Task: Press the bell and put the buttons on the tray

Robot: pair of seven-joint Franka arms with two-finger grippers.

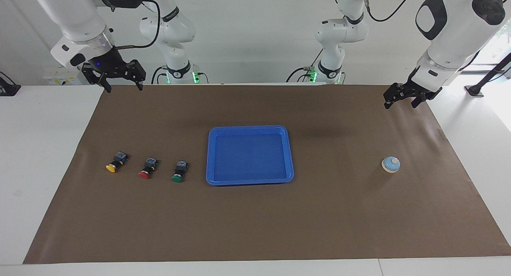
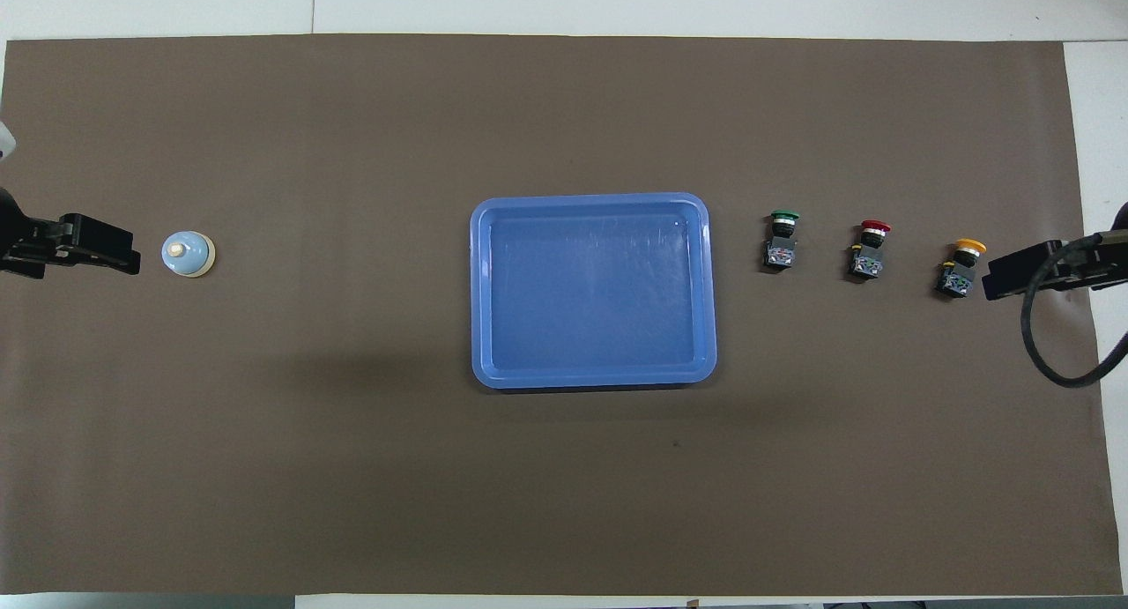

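The blue tray lies mid-mat with nothing in it. Three buttons lie on their sides in a row toward the right arm's end: green closest to the tray, then red, then yellow. The light-blue bell stands alone toward the left arm's end. My right gripper hangs open and holds nothing, raised over the mat at the right arm's end. My left gripper hangs open too, raised over the mat at the left arm's end, apart from the bell.
A brown mat covers most of the white table. A black cable loops below the right wrist.
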